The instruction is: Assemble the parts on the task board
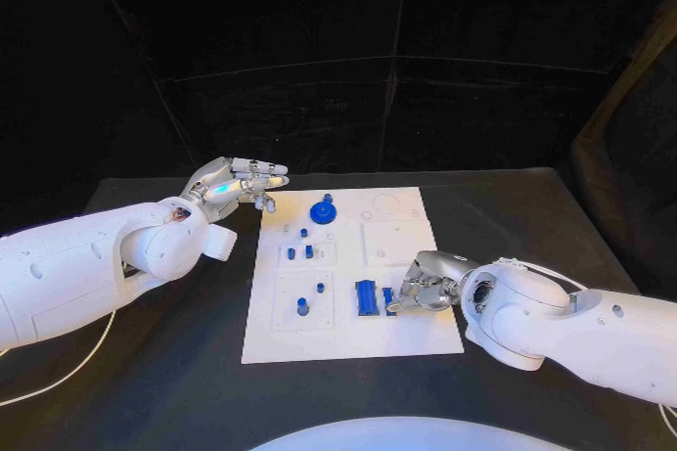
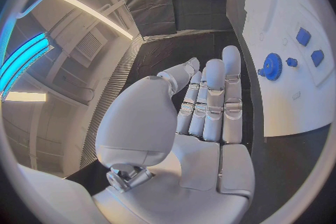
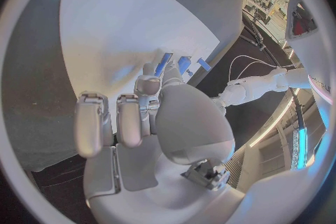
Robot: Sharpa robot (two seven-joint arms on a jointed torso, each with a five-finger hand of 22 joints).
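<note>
**Left hand free at the board's far corner, right hand above the near blue parts**

Far left of the head view: left hand (image 1: 237,187) raised at the far left corner of the task board (image 1: 402,343), fingers stretched out side by side, holding nothing (the same straight, empty fingers (image 2: 213,95) seen from the left wrist, with the board's edge beside them).

On the board, left column: small blue pegs (image 1: 297,250) standing in a cluster, then two more blue pieces (image 1: 309,300) lower down in a square recess. Further back, near the far edge: a blue gear (image 1: 323,212), lying flat on the plate, just beside the left fingertips but apart from them. Also visible from the left wrist (image 2: 271,66), with small blue pieces near it.

Toward the middle right, near edge: a ribbed blue block (image 1: 367,297) lying flat on the board.

Right of that: right hand (image 1: 424,285) held above the board, fingers curled down over a narrow blue part (image 1: 386,299) just beside the block. From the right wrist view, fingertips (image 3: 148,85) bent above blue pieces (image 3: 183,63) on the white plate; cannot tell whether a part is pinched or not.
</note>
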